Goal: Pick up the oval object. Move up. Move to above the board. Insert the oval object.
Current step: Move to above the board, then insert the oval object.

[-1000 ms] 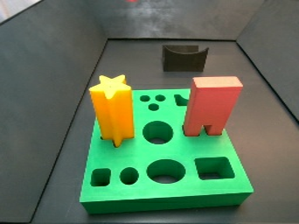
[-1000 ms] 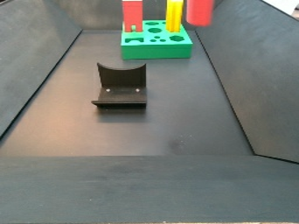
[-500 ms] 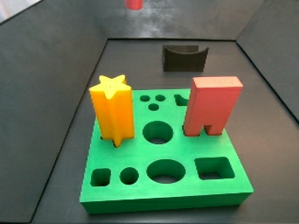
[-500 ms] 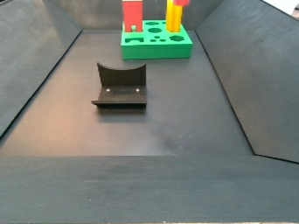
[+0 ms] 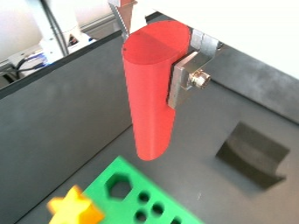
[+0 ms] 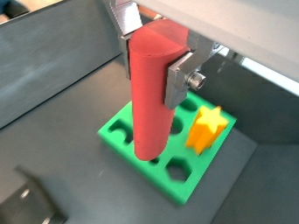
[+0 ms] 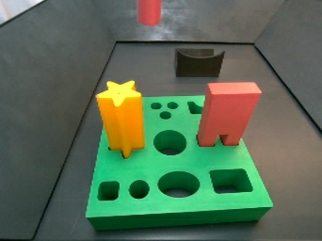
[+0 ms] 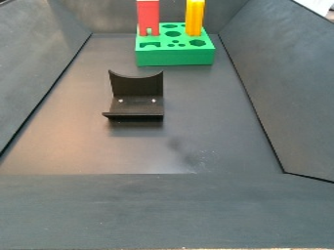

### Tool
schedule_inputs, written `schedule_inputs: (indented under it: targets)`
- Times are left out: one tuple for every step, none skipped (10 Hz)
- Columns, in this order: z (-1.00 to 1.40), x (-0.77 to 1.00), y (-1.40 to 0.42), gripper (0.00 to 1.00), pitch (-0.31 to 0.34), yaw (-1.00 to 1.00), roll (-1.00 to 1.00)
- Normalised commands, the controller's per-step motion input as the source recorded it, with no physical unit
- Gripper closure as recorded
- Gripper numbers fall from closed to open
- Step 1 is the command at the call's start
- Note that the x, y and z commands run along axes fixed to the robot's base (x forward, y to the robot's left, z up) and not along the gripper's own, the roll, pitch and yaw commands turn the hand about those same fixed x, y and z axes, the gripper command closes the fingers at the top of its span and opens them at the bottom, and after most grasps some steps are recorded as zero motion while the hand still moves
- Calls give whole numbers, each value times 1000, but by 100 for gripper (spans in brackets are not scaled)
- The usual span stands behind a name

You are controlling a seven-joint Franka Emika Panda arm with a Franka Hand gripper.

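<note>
Oval object [image 5: 152,92] up in the air, clamped upright between the silver fingers [image 5: 184,77] of the gripper [image 5: 156,39], plates pressed flat to its upper part in both wrist views. Lower end hanging free, touching nothing. In a side view only the bottom tip of the peg [image 7: 150,9] showing at the top edge, high over the far end of the bin floor, near the fixture [image 7: 199,61]; gripper itself out of shot there. Nothing of peg or gripper to be seen in the side view that looks down the bin's length.

So: pick done, lift done, by the look of it. Travel to the board underway or close to finished, judging by a wrist view with the board [image 6: 132,138] lying below the hanging peg; not certain from any picture whether truly centred over it.

Board sitting toward one end of the bin floor, star post [image 7: 120,118] and red arch block [image 7: 228,113] already standing in it. Several holes open on top, a long rounded slot [image 7: 109,191] near the front corner among them. Which hole suits the peg: can't tell for sure.

Left to do: line up over the right hole, come down, insert, let go
</note>
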Motion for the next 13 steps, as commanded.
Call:
schedule_inputs:
  targets:
    - [36,230,-736,100,85,3,31]
    - [19,173,-405,100,94,8,64]
    - [22,134,-247,100,95,7,68]
    - [0,0,-34,100,0,0,0]
    - [0,0,-34,100,0,0,0]
    - [-120,103,-194,100,-41,0,0]
    - [-166,169,-234,100,-36,0,0]
    - [-220,149,-280,100,-84,-11,-44]
    - [-246,129,-286,100,-120,-9,-79]
    - [-260,97,-294,100,-139,-26,-91]
    - [-274,71,-323,100,-151,-29,-77]
    - [-197,0,-320,100,-187,-111,-67]
    - [-100,0,-297,100,-211,-369,-64]
